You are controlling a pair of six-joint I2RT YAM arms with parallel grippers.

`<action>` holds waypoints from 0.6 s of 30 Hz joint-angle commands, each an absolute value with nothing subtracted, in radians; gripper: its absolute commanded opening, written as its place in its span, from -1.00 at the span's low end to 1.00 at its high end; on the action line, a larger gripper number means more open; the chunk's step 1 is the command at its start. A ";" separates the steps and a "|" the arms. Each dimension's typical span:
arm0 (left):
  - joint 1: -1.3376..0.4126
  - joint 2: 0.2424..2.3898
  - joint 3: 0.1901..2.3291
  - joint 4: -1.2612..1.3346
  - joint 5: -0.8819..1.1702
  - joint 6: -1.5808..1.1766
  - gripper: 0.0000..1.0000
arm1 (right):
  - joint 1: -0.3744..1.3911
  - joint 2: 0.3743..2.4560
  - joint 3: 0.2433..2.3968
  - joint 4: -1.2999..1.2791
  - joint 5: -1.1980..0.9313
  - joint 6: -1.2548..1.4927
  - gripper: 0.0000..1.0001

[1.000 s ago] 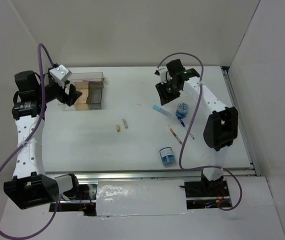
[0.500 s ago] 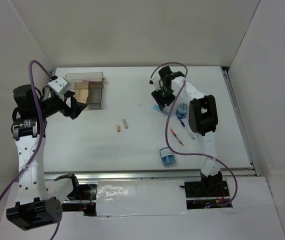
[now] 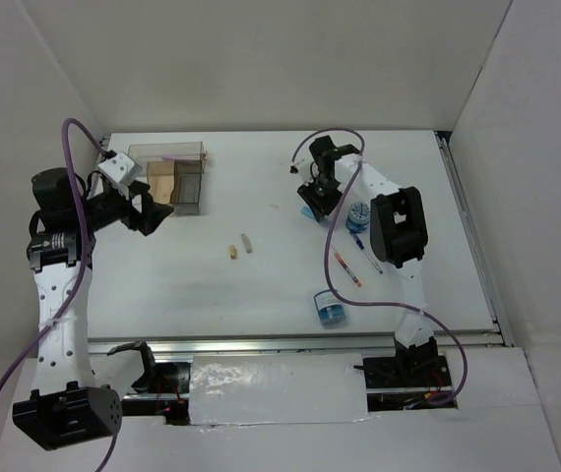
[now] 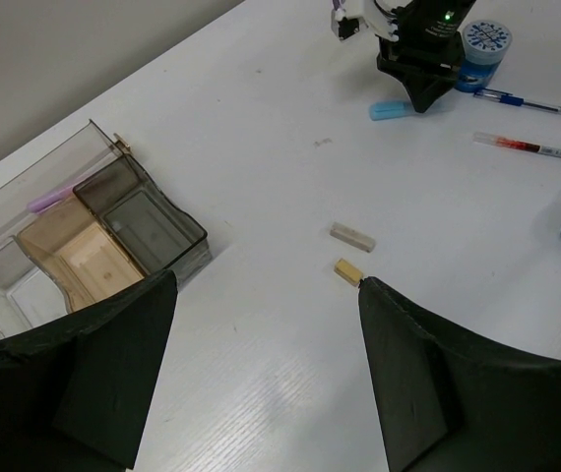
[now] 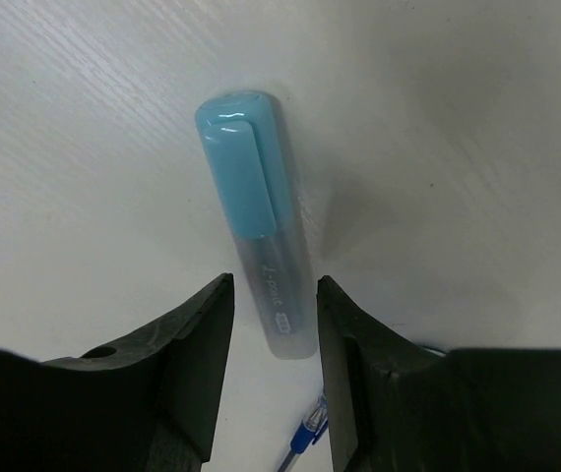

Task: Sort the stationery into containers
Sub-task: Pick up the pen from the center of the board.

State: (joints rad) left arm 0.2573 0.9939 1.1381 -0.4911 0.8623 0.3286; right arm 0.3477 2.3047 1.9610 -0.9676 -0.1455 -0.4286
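Observation:
A pale-blue bar (image 5: 259, 211) lies flat on the white table. My right gripper (image 5: 275, 295) hangs low over it, open, its fingers (image 5: 200, 334) straddling the bar's clear end with a gap on each side. In the top view that gripper (image 3: 317, 203) is at mid-right. A blue pen (image 3: 364, 251), a red-orange pen (image 3: 345, 266) and two round blue tubs (image 3: 358, 214) (image 3: 331, 308) lie nearby. Two tan stubs (image 3: 231, 253) (image 3: 247, 242) sit mid-table. My left gripper (image 3: 149, 212) is open and holds nothing, just in front of the compartmented organiser (image 3: 190, 192).
In the left wrist view the organiser (image 4: 148, 231) shows clear, tan and smoky grey compartments, with a thin pink item (image 4: 52, 200) in the back one. White walls close in the table on three sides. A metal rail (image 3: 261, 341) runs along the near edge.
My right gripper has come down and to the left over the pale-blue bar, and its jaws have narrowed around it. My left gripper has drifted forward, away from the organiser.

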 commanded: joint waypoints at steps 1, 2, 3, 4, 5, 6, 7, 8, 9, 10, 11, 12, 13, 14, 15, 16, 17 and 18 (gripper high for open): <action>0.250 0.994 1.124 -0.437 0.888 0.311 0.73 | 0.359 2.316 1.939 -0.989 -0.146 -0.462 -0.08; 0.253 0.999 1.121 -0.434 0.890 0.311 0.73 | 0.360 2.316 1.927 -0.989 -0.141 -0.468 -0.09; 0.250 0.999 1.121 -0.433 0.893 0.308 0.73 | 0.365 2.315 1.922 -0.989 -0.135 -0.471 -0.10; 0.253 1.002 1.120 -0.428 0.894 0.308 0.73 | 0.367 2.315 1.914 -0.986 -0.127 -0.474 -0.11; 0.250 1.000 1.117 -0.422 0.896 0.307 0.73 | 0.368 2.315 1.908 -0.985 -0.124 -0.477 -0.11; 0.252 1.002 1.114 -0.416 0.900 0.302 0.73 | 0.373 2.315 1.896 -0.982 -0.121 -0.479 -0.12; 0.250 1.002 1.111 -0.413 0.900 0.302 0.73 | 0.371 2.315 1.888 -0.979 -0.118 -0.479 -0.14; 0.249 1.002 1.106 -0.404 0.902 0.301 0.72 | 0.374 2.315 1.878 -0.977 -0.117 -0.482 -0.17; 0.249 0.999 1.104 -0.400 0.903 0.295 0.72 | 0.374 2.312 1.873 -0.970 -0.117 -0.480 -0.25; 0.245 0.999 1.101 -0.397 0.907 0.295 0.72 | 0.376 2.312 1.870 -0.968 -0.117 -0.479 -0.30; 0.245 0.997 1.097 -0.393 0.907 0.295 0.72 | 0.377 2.312 1.867 -0.968 -0.120 -0.479 -0.37; 0.247 0.996 1.094 -0.391 0.911 0.302 0.72 | 0.376 2.306 1.865 -0.968 -0.123 -0.479 -0.44; 0.247 0.991 1.091 -0.391 0.928 0.310 0.71 | 0.380 2.304 1.865 -0.974 -0.124 -0.480 -0.57; 0.247 0.985 1.082 -0.393 0.942 0.322 0.69 | 0.385 2.296 1.867 -0.977 -0.135 -0.480 -0.65; 0.247 0.979 1.075 -0.397 0.956 0.356 0.69 | 0.391 2.277 1.870 -0.995 -0.147 -0.479 -0.72; 0.245 0.962 1.066 -0.400 0.988 0.382 0.67 | 0.400 2.266 1.874 -1.009 -0.164 -0.477 -0.83; 0.241 0.954 1.051 -0.417 1.005 0.452 0.65 | 0.405 2.231 1.885 -1.044 -0.220 -0.476 -0.90; 0.233 0.934 1.042 -0.440 1.018 0.507 0.64 | 0.413 2.209 1.890 -1.061 -0.254 -0.471 -0.93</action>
State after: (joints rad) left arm 0.2478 0.9848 1.0592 -0.4355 0.9211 0.3729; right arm 0.3737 2.2944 1.8954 -0.9848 -0.1482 -0.4698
